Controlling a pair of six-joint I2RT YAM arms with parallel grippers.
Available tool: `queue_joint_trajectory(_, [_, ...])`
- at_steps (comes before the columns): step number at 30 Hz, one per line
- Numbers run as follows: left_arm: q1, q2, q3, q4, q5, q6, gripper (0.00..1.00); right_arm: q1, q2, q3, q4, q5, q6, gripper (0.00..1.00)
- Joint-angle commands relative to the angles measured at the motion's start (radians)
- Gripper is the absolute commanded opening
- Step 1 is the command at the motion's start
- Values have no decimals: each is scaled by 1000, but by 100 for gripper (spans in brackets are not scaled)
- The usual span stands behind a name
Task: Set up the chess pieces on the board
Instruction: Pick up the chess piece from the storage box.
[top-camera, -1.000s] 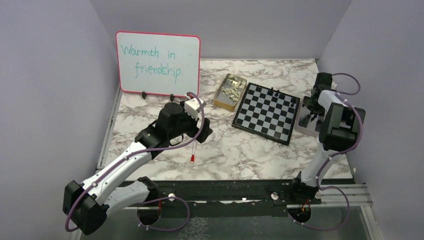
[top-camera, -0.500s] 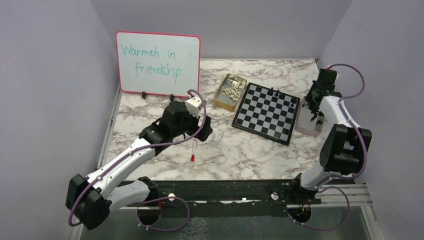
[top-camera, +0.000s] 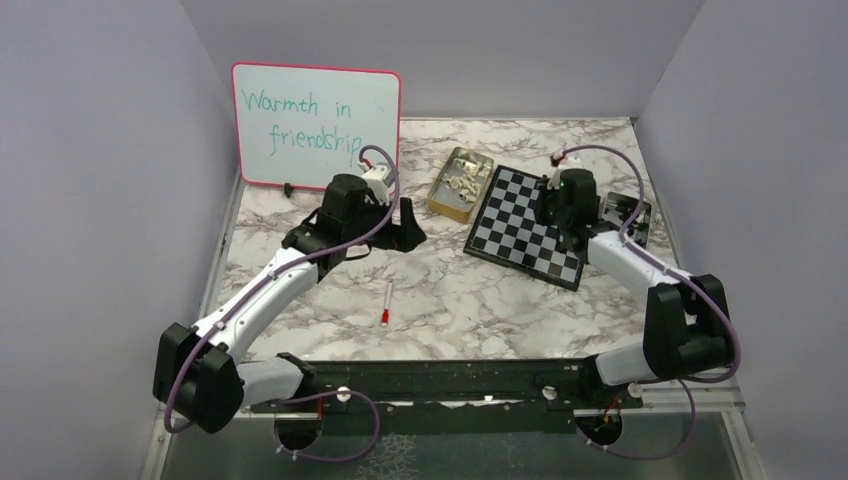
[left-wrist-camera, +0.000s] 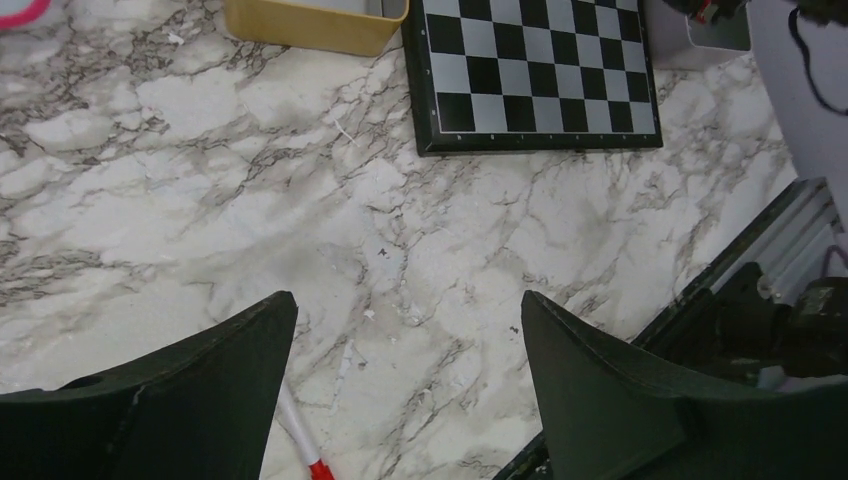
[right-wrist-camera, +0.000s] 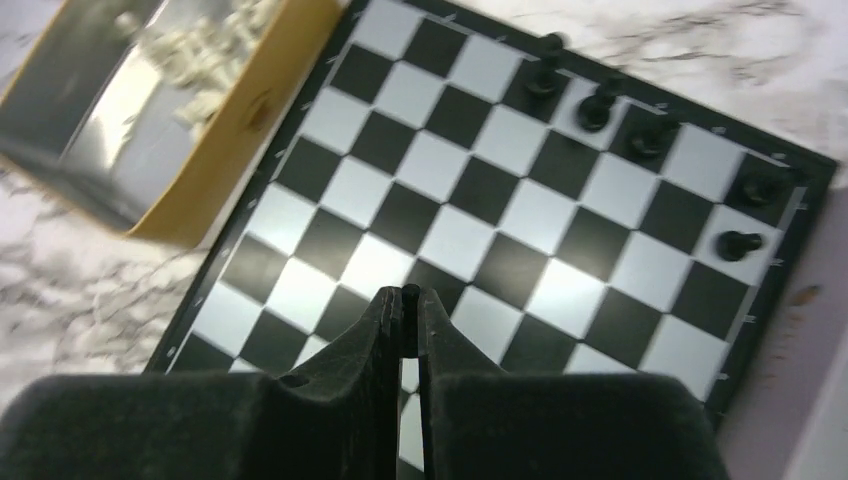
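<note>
The board (top-camera: 510, 215) lies at the back right; it also shows in the left wrist view (left-wrist-camera: 530, 70) and the right wrist view (right-wrist-camera: 470, 215). Several black chess pieces (right-wrist-camera: 597, 105) stand along its far edge and right corner. Cream chess pieces (top-camera: 462, 175) lie in a yellow tin (top-camera: 445, 208) left of the board. My right gripper (top-camera: 562, 212) hovers over the board's right half, its fingertips (right-wrist-camera: 410, 292) shut on a small black piece (right-wrist-camera: 411, 315). My left gripper (top-camera: 405, 232) is open and empty above the marble, left of the board (left-wrist-camera: 408, 300).
A pink-framed whiteboard (top-camera: 316, 125) stands at the back left. A white marker with a red cap (top-camera: 387, 302) lies on the marble, under my left finger (left-wrist-camera: 300, 450). A grey tray (top-camera: 628, 215) sits right of the board. Purple walls close in on both sides.
My right arm has swung left from the grey tray to above the board. My left arm has moved back towards the whiteboard, off the marker.
</note>
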Motion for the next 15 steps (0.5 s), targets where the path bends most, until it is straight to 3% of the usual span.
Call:
queue_joint_trajectory(1, [69,67,62,72,193,-162,81,64,-76,-120,305,-77,-44,13])
queue_joint_trajectory(10, [73,257,261,187,274,-288,63,144,-216,-326,635,-337,-226,15])
queue_joint_trajectory(15, [71,364,353,226,320,-292,58,172,-273,-415,802,-518,-302,16])
